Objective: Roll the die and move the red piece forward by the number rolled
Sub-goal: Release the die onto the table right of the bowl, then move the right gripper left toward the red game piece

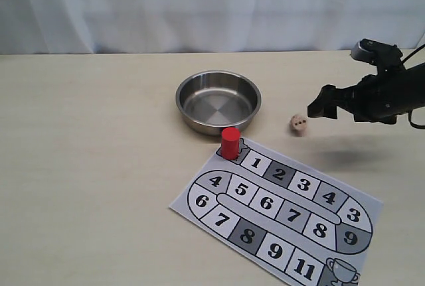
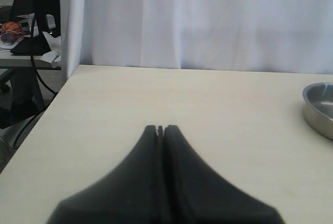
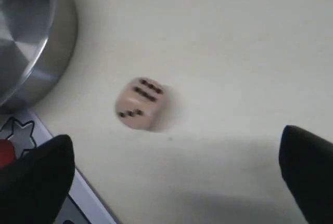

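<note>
white curtain is hung behind a pale bench (image 1: 80, 166). the die (image 1: 298, 125) is seen blurred just beside the board (image 1: 279, 213), near the steel bowl (image 1: 218, 101) — it is likely tumbling, though a six and a three can be read on its faces. the right claw (image 1: 319, 108) is held level beside it, spread wide, with nothing in it. the red piece (image 1: 230, 143) is stood upright on the start square, ready for the count. the left claw (image 2: 161, 129) is pressed together — parked well apart.
</note>
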